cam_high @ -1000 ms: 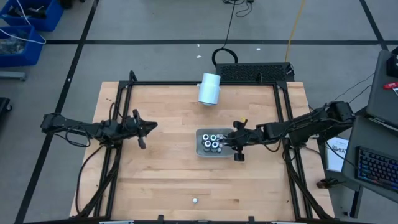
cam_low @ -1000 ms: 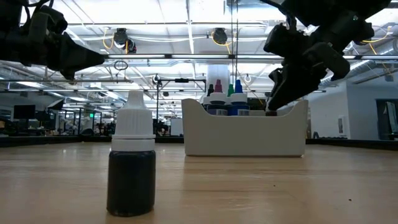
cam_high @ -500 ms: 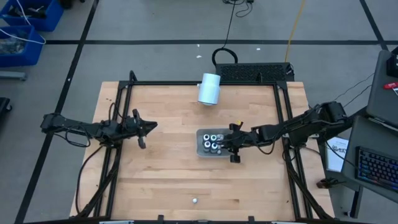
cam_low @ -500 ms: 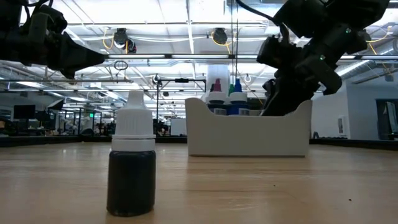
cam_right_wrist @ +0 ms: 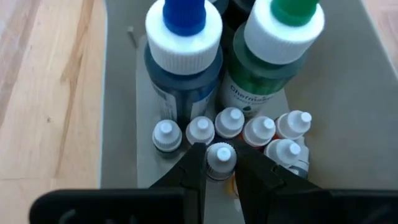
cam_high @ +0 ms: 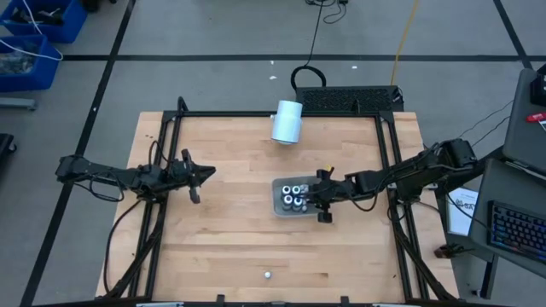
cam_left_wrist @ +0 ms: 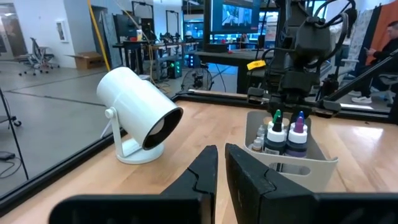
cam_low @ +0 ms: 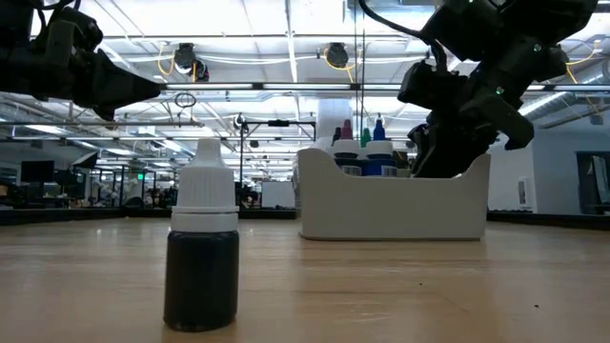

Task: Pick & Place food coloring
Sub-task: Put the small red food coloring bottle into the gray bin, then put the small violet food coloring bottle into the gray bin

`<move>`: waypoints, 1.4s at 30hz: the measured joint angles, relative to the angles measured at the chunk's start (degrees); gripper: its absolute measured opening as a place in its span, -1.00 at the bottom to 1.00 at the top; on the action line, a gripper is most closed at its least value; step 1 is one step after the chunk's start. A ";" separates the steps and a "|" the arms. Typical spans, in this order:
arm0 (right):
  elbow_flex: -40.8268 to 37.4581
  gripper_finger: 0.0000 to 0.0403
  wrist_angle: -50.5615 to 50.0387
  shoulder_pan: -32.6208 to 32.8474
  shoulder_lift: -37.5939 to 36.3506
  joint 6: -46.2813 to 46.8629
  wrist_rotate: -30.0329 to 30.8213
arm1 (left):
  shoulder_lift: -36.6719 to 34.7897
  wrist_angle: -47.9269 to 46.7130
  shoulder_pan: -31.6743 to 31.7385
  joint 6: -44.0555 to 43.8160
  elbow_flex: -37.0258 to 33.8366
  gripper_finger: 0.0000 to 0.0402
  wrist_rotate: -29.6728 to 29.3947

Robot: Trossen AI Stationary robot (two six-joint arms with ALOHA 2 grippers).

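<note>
step: right gripper [cam_right_wrist: 219, 168] is down in the tray [cam_high: 277, 209], fingers part open around the cap of one small white-capped bottle [cam_right_wrist: 220, 157]. Looks like the pick.
how: my read, lift straight up out of the tray. Neighbour caps touch or nearly touch that one, so any sideways drag likely tips them.
risk: fingers sit around the cap only, high on the bottle. It may swing or slip; go slow until clear of the tray wall.
lone bottle: one dark bottle [cam_low: 203, 250], white cap, stands upright well in front of the tray, near the table's front edge [cam_high: 267, 275].
tray contents: row of small white-capped bottles nearest the right gripper, then bigger ones behind, blue cap [cam_right_wrist: 184, 25] and green cap [cam_right_wrist: 287, 22]. Purple tips show from the left wrist view.
left gripper: [cam_left_wrist: 221, 163] fingers together, nothing held, hovers well left of the tray.
beyond tray: white cylinder [cam_high: 287, 122] lies at the table's far edge.
</note>
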 joint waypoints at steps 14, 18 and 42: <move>-0.02 -0.61 -1.09 0.00 0.04 -0.47 -0.03 | 0.00 0.02 0.01 0.68 0.00 -0.82 -0.01; -0.02 -0.51 -1.25 0.00 0.04 -2.30 -0.03 | 0.00 0.02 0.01 0.68 0.00 -0.82 -0.01; -4.39 -0.78 -9.58 -0.04 -31.23 -11.03 -6.29 | 0.00 -0.09 0.01 -0.39 0.00 -0.82 -0.01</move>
